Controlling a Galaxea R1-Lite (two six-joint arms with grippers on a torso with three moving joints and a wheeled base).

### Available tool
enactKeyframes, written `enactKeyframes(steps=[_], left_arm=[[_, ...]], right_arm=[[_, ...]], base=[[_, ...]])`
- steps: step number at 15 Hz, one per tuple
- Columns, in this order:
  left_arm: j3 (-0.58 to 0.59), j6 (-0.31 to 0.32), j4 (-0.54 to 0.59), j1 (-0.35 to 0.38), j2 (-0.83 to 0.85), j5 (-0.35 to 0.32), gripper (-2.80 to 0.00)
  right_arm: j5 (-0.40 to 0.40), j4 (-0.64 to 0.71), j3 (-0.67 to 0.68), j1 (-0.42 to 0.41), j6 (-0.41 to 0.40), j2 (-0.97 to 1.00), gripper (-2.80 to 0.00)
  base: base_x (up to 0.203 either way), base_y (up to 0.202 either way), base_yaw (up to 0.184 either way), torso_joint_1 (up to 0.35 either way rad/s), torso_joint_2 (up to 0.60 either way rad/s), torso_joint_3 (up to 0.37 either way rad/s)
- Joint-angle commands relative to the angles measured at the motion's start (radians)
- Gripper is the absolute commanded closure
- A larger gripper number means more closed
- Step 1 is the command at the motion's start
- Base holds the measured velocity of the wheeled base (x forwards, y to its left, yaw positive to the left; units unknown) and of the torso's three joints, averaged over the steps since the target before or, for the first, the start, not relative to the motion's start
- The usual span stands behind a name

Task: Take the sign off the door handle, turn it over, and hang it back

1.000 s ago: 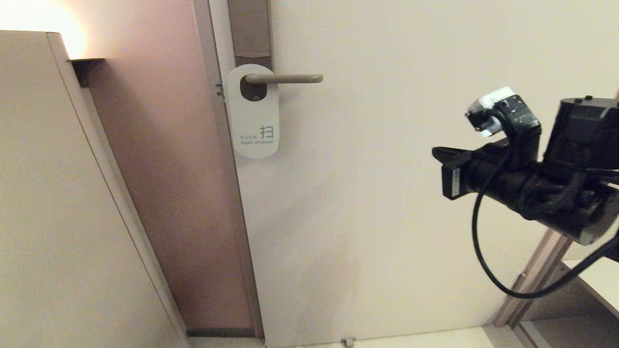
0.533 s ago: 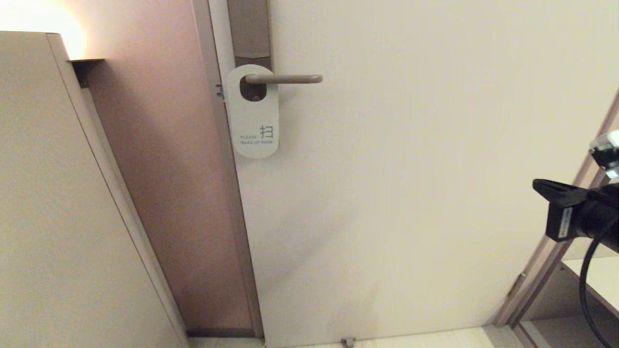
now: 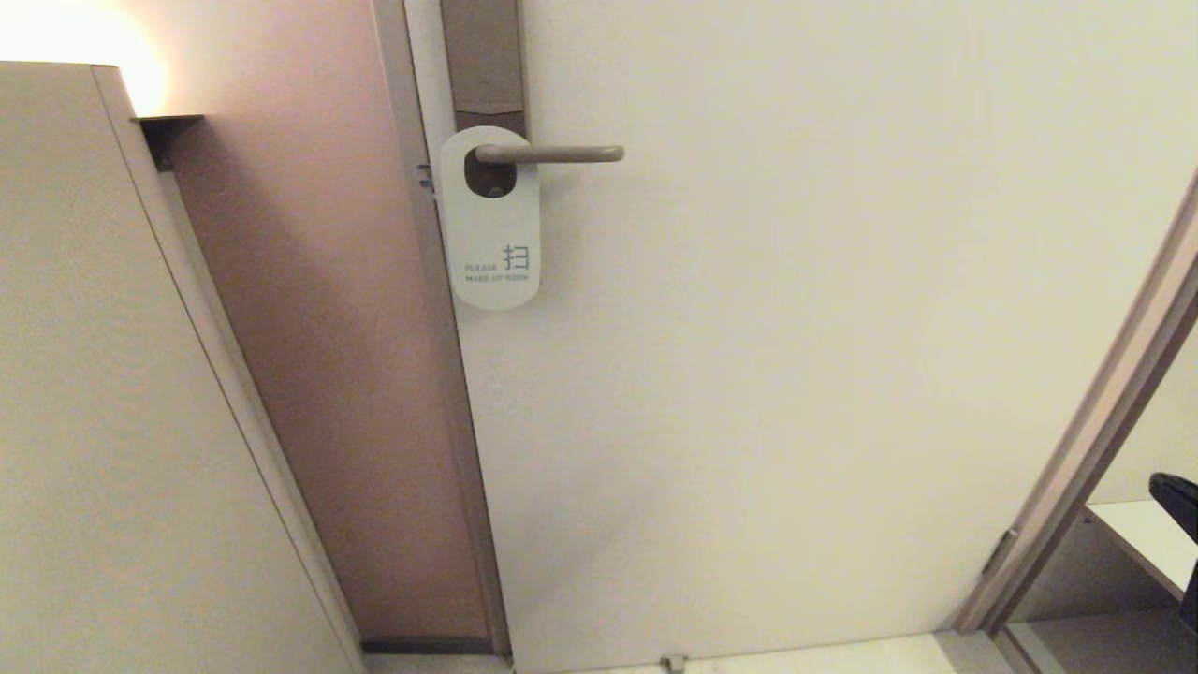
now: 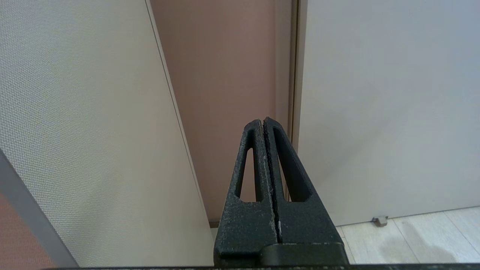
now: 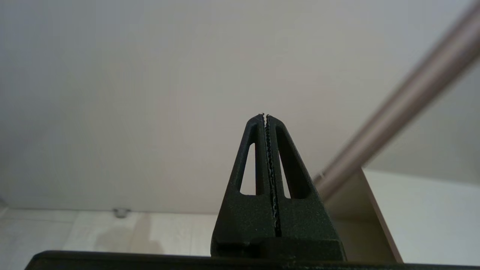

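Pincer on my left arm (image 4: 265,125) sits with its two fingers pressed flat together, pinching nothing, aimed low at the foot of the door frame (image 4: 294,93); that arm reads as parked, out of the way of the work. Moving rightward, the sign (image 3: 489,220) hangs from the door handle (image 3: 550,153), its oval hole threaded over the lever close to the brown backplate (image 3: 484,65), so its own weight holds it flat against the door (image 3: 796,328). Its white face with teal lettering looks outward. The lever's free end juts well past the card's right edge, which I judge is the way the sign has to slide to come off. At the far right, the right pincer (image 5: 265,119) is also squeezed together and empty; only a dark sliver of it (image 3: 1177,494) shows at the head view's edge, low beside the shelf (image 3: 1137,534), well apart from the handle.
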Motion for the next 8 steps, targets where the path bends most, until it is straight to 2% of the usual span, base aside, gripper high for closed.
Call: enactKeyframes(steps=[1,5,8], left_arm=[[0.000,0.000,0.000,0.000,0.002,0.000,0.00],[0.000,0.000,0.000,0.000,0.002,0.000,0.00],[0.000,0.000,0.000,0.000,0.002,0.000,0.00]], right_arm=[[0.020,-0.003,0.069,-0.051,-0.001,-0.102,0.00],[0.125,0.013,0.201,-0.115,-0.001,-0.252,0.00],[0.177,0.133,0.205,-0.121,0.001,-0.365,0.00]], base=[[0.000,0.000,0.000,0.000,0.00,0.000],[0.000,0.000,0.000,0.000,0.00,0.000],[0.000,0.000,0.000,0.000,0.00,0.000]])
